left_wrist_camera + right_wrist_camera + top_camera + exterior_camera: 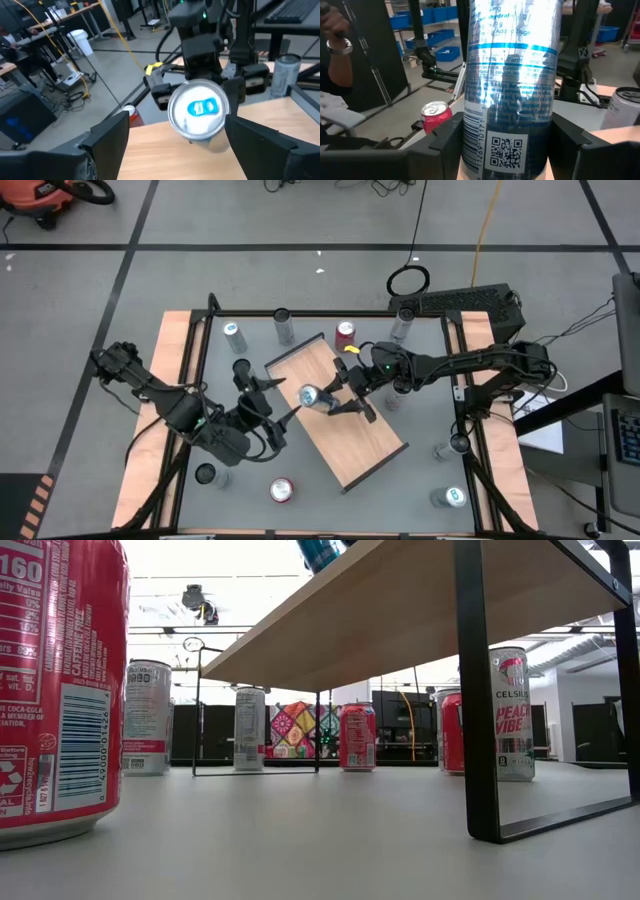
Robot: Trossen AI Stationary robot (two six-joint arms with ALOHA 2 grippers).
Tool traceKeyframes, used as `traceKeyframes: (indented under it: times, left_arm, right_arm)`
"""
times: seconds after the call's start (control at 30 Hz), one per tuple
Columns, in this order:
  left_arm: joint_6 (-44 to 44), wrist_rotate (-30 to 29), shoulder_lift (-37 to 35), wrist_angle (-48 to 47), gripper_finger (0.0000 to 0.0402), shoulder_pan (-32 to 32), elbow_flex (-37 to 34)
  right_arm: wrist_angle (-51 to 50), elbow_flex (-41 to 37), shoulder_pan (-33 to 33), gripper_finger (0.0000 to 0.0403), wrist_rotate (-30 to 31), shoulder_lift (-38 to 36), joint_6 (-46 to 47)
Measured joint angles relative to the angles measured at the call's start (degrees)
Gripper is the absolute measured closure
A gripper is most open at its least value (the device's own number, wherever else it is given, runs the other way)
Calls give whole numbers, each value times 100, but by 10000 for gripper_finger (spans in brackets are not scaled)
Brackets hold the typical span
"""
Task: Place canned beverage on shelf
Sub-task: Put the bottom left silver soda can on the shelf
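Observation:
The canned beverage [310,396], a blue-and-silver can, hangs tilted over the shelf [350,440], a light wooden board on black legs [476,690]. My right gripper [330,399] reaches in from the table's right and is shut on the can. My left gripper [289,398] comes from the left and is open. Its fingers [107,142] stand apart on either side of the can's silver top [198,111], touching nothing. The top faces the left wrist camera. The low view shows one end of the can [320,552] above the board. My right gripper pinches the can's side wall [470,135] between its two fingers, one on each side. The fingers come about level from the table's right and lie across the can. The can is lifted over the shelf board, tilted, with its top toward my left gripper.
Several other cans stand on the grey table around the shelf: a red one [345,332] and silver ones [234,333] at the far side, a red one [281,490] near the front. A person's hand with a watch [337,35] shows beyond the table.

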Motion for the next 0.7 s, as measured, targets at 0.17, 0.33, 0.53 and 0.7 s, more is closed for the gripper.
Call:
traceKeyframes:
  times: [0.17, 0.33, 0.53, 0.7]
  left_arm:
    - [5, 30, 2, 695, 80, -78, -287]
    - [10, -17, 4, 1540, 80, -77, -582]
    - [317, 19, 89, 1924, 80, -21, -613]
    - [674, 428, 187, 2313, 80, 117, -609]
  right_arm:
    - [232, 2, 25, 211, -75, 1, -111]
    - [780, 2, 126, 211, -28, 184, -78]
    - [1116, 2, 260, 211, 7, 269, -55]
    - [1312, 2, 278, 211, -29, 269, -42]
